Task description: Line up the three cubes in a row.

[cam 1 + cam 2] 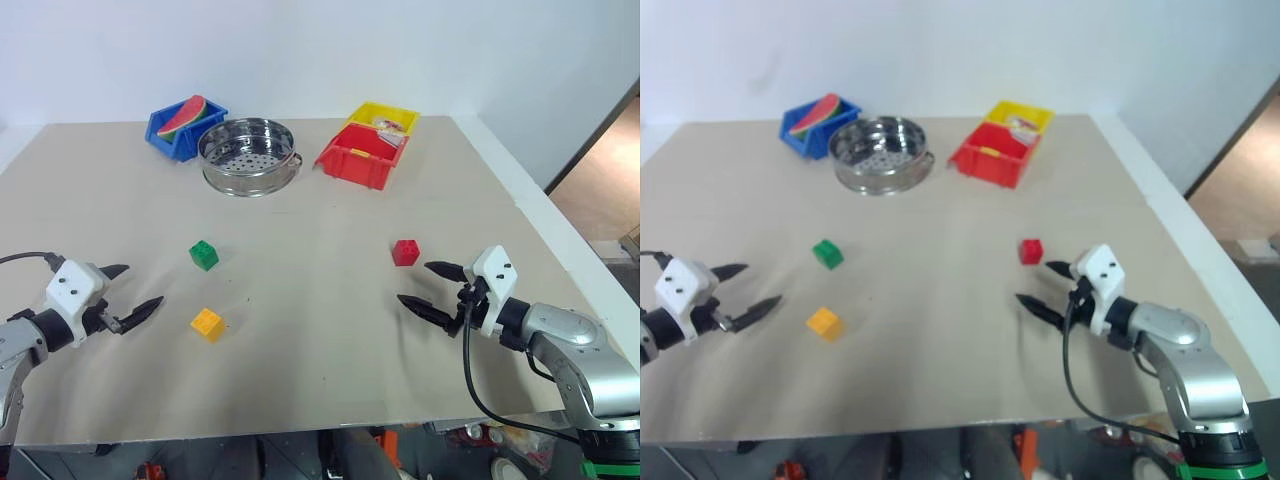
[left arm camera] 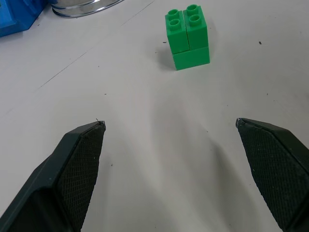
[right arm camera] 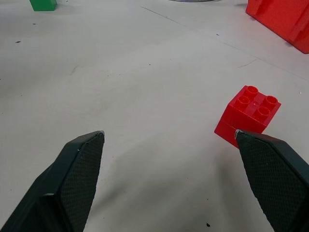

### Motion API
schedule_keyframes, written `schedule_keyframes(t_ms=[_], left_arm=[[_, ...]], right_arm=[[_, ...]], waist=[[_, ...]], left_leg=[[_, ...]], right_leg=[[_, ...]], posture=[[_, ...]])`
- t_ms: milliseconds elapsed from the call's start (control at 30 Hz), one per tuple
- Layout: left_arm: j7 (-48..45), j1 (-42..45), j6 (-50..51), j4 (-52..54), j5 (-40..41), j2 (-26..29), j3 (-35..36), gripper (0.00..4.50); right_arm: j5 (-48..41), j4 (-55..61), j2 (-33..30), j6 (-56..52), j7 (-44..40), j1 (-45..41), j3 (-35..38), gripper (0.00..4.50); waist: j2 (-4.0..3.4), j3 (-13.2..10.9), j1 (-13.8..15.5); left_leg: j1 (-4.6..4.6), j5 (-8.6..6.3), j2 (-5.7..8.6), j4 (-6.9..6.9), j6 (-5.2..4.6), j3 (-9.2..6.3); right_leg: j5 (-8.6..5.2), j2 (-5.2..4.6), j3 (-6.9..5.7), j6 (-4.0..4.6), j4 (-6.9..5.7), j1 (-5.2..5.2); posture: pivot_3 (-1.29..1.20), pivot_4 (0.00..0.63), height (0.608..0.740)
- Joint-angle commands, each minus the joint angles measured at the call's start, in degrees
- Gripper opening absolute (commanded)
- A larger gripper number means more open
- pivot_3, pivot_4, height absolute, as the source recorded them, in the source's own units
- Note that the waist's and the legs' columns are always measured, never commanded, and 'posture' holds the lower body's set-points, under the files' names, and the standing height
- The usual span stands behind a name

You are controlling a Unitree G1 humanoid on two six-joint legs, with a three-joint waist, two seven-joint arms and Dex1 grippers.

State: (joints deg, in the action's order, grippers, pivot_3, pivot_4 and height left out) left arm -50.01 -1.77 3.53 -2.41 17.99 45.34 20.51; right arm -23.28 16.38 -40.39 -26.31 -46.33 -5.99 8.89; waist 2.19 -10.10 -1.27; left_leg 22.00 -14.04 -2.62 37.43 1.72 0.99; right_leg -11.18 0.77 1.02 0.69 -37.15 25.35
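Still scattered on the beige bench [image 1: 300,380]: small studded plastic red cube [image 1: 405,252], green cube [image 1: 204,255], yellow cube [image 1: 207,324]; both jaws spread wide, empty, ready for gathering.

Silver arms, white wrists, black cables.

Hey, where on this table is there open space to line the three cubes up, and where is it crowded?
The widest bare patch is mid-table, between the green cube and yellow cube on one side and the red cube on the other. The near strip between the open left gripper and right gripper is bare too. The far edge is crowded: blue bin, steamer pot, red bin, yellow bin.
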Motion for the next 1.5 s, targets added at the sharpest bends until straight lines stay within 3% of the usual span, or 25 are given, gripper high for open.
schedule_keyframes(t_ms=[33, 167, 500, 667, 767, 1000, 1300, 1500], left_arm=[[1.5, 0.5, 0.0, 1.4, 2.6, -2.2, 1.7, 4.49], [1.2, 0.2, 5.2, 3.3, 9.7, -5.9, 3.4, 4.49], [0.7, 1.6, -0.4, 0.0, 7.9, -6.2, 3.2, 4.49], [1.1, 6.2, -1.3, 5.0, 9.5, -4.3, 3.9, 4.49], [-1.0, 8.3, 3.8, 13.2, 13.2, -2.3, 1.4, 4.49], [-9.8, 9.8, 15.7, 26.0, 19.7, 2.8, -9.1, 4.49], [-13.2, 15.9, 18.5, 24.1, 18.0, 0.8, -18.0, 4.49], [-12.1, 16.3, 18.8, 24.9, 16.9, -1.8, -19.8, 4.49]], right_arm=[[0.7, -1.1, -0.6, 2.1, -0.6, -1.1, 0.3, 4.50], [0.7, -2.2, 0.2, 2.8, -0.6, -0.7, 0.2, 4.50], [-1.2, -0.9, 1.5, 2.1, -0.1, 0.5, 1.4, 4.50], [-4.1, 2.2, 5.3, 0.3, 7.8, -3.2, 6.0, 4.50], [-3.9, 4.0, 7.6, -1.9, 14.7, -7.7, 7.1, 4.50], [2.5, 2.2, 12.9, -4.1, 25.0, -12.7, 1.3, 4.50], [8.6, -8.9, 17.8, -3.0, 30.1, -16.8, -2.5, 4.50], [10.1, -11.0, 19.8, -3.1, 30.6, -17.0, -3.7, 4.50]], waist=[[0.00, 0.0, 0.0], [0.04, 0.0, 0.0], [0.15, 0.0, 0.0], [0.15, 0.0, 0.0], [0.15, 0.0, 0.0], [0.09, 0.0, -0.1], [0.06, 0.0, -0.1], [0.06, 0.0, -0.2]], left_leg=[[0.00, 0.00, 0.00, 0.00, 0.00, 0.00], [-0.02, 0.00, 0.00, 0.02, 0.00, 0.10], [-0.02, 0.00, -0.01, 0.02, -0.01, 0.07], [0.00, 0.00, -0.02, 0.04, -0.01, 0.07], [0.07, 0.01, -0.02, 0.12, 0.00, 0.08], [0.00, -0.04, -0.01, 0.04, 0.03, 0.27], [-0.02, -0.03, -0.01, 0.08, -0.01, 0.28], [0.03, -0.07, -0.03, 0.07, -0.07, 0.31]], right_leg=[[0.00, 0.00, 0.00, 0.00, 0.00, 0.00], [0.07, -0.02, 0.07, -0.12, 0.00, -0.02], [0.09, 0.03, 0.07, -0.13, -0.01, -0.01], [0.11, 0.04, 0.07, -0.16, -0.01, 0.00], [0.23, 0.04, 0.11, -0.19, -0.02, 0.03], [0.18, 0.07, 0.30, -0.17, 0.01, 0.04], [0.23, 0.16, 0.37, -0.13, -0.01, 0.06], [0.23, 0.18, 0.47, -0.13, 0.00, 0.09]], posture=[[0.00, 0.150, 0.740], [0.00, 0.150, 0.740], [0.00, 0.150, 0.740], [0.00, 0.150, 0.740], [0.00, 0.150, 0.740], [0.00, 0.150, 0.740], [0.00, 0.150, 0.740], [0.00, 0.150, 0.740]])
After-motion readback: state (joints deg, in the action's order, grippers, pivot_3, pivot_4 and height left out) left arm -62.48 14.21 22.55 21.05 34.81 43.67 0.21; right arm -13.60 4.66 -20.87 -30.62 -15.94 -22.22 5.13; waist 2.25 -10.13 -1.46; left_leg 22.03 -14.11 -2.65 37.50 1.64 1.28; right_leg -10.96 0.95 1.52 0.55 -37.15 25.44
